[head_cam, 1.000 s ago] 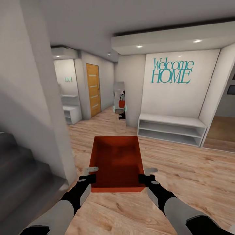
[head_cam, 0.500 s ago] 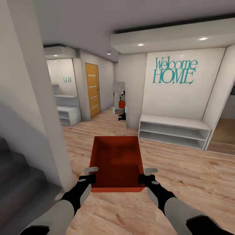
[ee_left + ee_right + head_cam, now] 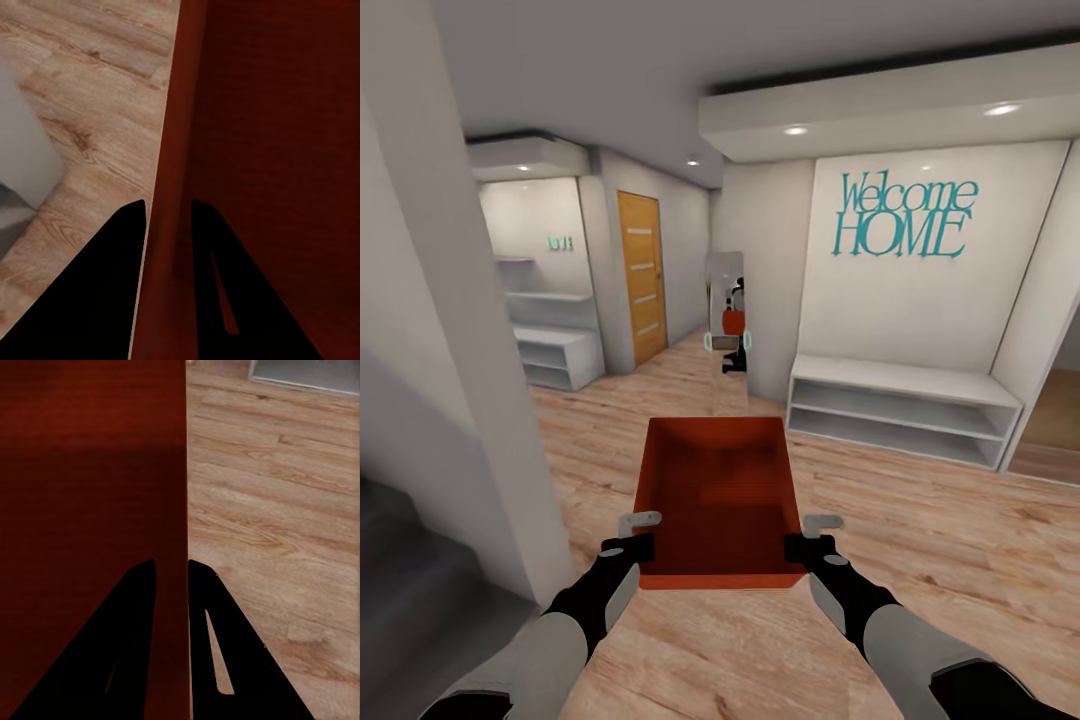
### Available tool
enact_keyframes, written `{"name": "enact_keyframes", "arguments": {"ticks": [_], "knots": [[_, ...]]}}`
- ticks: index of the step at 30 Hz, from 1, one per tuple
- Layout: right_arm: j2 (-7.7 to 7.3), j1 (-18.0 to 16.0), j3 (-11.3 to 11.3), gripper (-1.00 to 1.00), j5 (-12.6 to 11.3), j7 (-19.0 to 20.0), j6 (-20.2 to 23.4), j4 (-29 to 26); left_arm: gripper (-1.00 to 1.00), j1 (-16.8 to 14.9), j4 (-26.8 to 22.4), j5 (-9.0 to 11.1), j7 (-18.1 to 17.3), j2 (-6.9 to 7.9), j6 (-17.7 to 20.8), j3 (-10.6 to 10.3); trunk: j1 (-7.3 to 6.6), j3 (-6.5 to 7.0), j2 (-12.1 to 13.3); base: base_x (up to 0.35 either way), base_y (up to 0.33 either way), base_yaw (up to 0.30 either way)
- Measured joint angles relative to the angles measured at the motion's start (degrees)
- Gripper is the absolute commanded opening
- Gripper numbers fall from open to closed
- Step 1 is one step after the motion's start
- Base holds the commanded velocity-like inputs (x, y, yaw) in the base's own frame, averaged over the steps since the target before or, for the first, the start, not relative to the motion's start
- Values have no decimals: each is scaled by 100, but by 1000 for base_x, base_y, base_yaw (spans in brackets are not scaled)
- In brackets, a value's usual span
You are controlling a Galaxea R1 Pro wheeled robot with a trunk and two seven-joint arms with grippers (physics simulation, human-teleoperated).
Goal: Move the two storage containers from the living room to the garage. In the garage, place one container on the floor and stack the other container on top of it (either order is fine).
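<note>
An open orange-red rectangular plastic bin (image 3: 720, 500), thin-walled, no lid, is carried level in front of the robot, above a light wood-plank floor (image 3: 920, 560). The left gripper (image 3: 635, 535) pinches the bin's left wall near its near corner; the right gripper (image 3: 815, 535) pinches the right wall likewise. In each wrist view the two dark fingers sit narrow, one inside and one outside the wall, clamped on it.

Step in hand, by my reading: transit w/ one bin, not yet at the garage; no concrete floor in sight. Next move probably calls for steering the base through the hall while holding both grips even so the bin stays level.

Surroundings: a white wall w/ teal "Welcome HOME" lettering (image 3: 902, 216) ahead-right, a low white open-shelf bench (image 3: 905, 405) under it. A tall narrow mirror (image 3: 726, 320) stands ahead, reflecting the robot. An orange wooden door (image 3: 641, 276) ahead-left, white shelving (image 3: 555, 350) beside it. Obstacles: a white wall corner (image 3: 460, 400) close on the left, dark grey stairs (image 3: 410, 600) on the near side of it.
</note>
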Motion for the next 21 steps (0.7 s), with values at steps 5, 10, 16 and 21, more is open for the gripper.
{"name": "enact_keyframes", "arguments": {"ticks": [5, 10, 16, 21], "knots": [[-4, 0, 0, -100, -1, 7, 0, 2, -100, 0, 0, 8, 7, -2, 1, -7, 0, 0, 0, 322, 0, 0], [7, 0, -16, -100, 13, 3, -3, 3, -100, 0, 0, 9, -7, 9, 1, -6, 0, 0, 0, 321, 0, 0], [4, 0, -13, -100, 12, 4, -2, 1, -100, 0, 0, 8, -4, 6, 0, -5, 0, 0, 0, 322, 0, 0], [8, 0, -16, -100, 14, 2, -3, 3, -100, 0, 0, 9, -10, 11, 1, -5, 0, 0, 0, 322, 0, 0]]}}
